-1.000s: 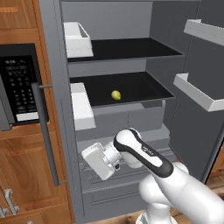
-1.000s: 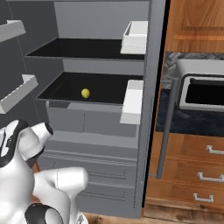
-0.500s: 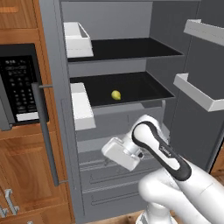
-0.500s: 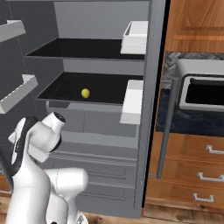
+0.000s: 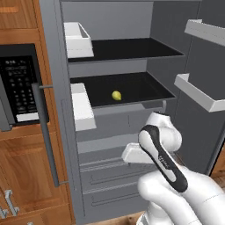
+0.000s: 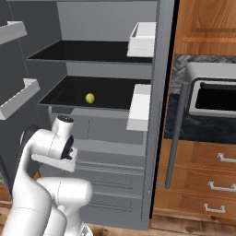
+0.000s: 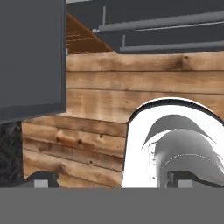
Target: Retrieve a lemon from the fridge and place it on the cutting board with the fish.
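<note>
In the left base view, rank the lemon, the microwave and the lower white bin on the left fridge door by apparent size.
1. microwave, cropped by the frame edge
2. lower white door bin
3. lemon, by far the smallest, though farther back on the shelf

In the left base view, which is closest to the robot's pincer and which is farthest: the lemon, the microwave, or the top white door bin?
From the pincer:
1. Lemon, just above on the lower shelf.
2. Microwave, far left.
3. Top bin, high on the left door.
The last two are close to call.

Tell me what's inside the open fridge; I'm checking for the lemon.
The fridge holds one lemon lying alone on the lower dark shelf. The upper shelf looks bare. The closed drawers below hide their contents.
</note>
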Available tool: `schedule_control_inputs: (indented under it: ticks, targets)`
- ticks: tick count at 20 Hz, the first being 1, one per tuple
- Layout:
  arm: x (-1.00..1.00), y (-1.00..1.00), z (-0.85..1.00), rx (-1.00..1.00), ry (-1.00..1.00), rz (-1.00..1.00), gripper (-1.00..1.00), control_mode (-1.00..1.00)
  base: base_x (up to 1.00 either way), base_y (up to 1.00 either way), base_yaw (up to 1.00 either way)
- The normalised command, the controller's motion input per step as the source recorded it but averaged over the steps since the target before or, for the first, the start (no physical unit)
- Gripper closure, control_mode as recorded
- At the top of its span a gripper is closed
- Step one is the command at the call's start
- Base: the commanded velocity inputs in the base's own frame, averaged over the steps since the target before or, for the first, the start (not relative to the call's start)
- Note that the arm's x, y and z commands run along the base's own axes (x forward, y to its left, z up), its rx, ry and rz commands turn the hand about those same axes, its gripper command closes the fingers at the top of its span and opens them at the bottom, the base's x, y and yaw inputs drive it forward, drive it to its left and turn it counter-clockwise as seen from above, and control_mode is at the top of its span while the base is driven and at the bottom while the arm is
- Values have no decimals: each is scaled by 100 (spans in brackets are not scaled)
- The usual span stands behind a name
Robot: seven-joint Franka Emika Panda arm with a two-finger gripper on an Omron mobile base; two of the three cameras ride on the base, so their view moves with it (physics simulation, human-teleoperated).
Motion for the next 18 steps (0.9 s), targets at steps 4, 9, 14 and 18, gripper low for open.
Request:
schedule_control_inputs:
  ticks: [4, 9, 14, 18]
  targets:
    - [46, -53, 0, -72, -10, 0, -100, -100, 0, 0, 0]
    - [15, -25, -3, -48, -6, -1, -100, -100, 0, 0, 0]
    - [-1, -11, 0, 17, -4, -2, -100, -100, 0, 0, 0]
    - [0, -28, 0, 29, 0, -12, -100, -100, 0, 0, 0]
